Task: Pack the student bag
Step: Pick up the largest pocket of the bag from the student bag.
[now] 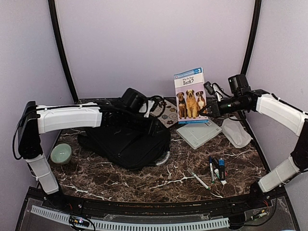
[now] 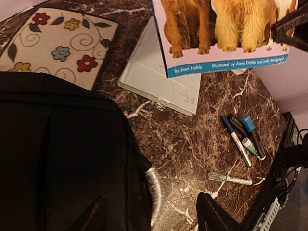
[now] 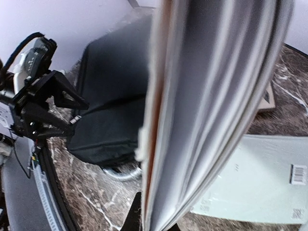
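Dark marble table (image 1: 144, 180), with the student bag (image 1: 125, 144) slumped left of centre. My right gripper (image 1: 210, 109) is clamped on the dog book (image 1: 190, 96), holding it upright. My left gripper (image 2: 151, 211) hangs spread wide over the bag.

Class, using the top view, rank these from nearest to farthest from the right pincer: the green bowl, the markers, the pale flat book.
1. Pale flat book, on the table near the right pincer.
2. Markers, front right.
3. Green bowl, far left.
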Available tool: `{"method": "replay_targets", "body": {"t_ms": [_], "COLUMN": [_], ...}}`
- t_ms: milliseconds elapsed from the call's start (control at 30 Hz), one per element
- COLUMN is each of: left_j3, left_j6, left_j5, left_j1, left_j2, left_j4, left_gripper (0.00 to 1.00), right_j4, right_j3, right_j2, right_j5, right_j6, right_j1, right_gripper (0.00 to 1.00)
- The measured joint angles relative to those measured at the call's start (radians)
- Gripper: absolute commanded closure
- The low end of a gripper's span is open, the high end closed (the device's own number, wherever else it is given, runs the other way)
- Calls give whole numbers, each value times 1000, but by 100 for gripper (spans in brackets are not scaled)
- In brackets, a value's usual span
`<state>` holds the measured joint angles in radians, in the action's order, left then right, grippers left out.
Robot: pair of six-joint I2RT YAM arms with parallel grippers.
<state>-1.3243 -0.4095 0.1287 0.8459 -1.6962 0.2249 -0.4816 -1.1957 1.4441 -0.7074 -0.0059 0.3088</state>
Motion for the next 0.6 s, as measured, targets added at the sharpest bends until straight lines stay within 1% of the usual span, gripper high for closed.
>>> {"method": "replay_targets", "body": {"t_ms": [67,167,267,400,600], "left_j3": [-97,-239,-344,-420,-468], "left_j6": [35,80,111,114,111], "left_j5": [-48,-117,-194,-288,-364], "left_j1": [58,128,167,189,191], "left_j2": [-84,-208,-311,-400,-465], "left_j4": [82,189,278,373,484], "left_gripper": [30,29,30,32,43], "right_j4": [-57,-120,-169,-222,-270], "right_j3": [13,25,25,26,72], "right_j2": [-38,-79,-101,-119,-163], "right_j5": [63,137,194,238,247], "right_j6": [-43,-85,-116,-145,-185], "right_j1": [-9,-23,-39,-54,-61], "right_gripper": [100,100,100,100,100]}}
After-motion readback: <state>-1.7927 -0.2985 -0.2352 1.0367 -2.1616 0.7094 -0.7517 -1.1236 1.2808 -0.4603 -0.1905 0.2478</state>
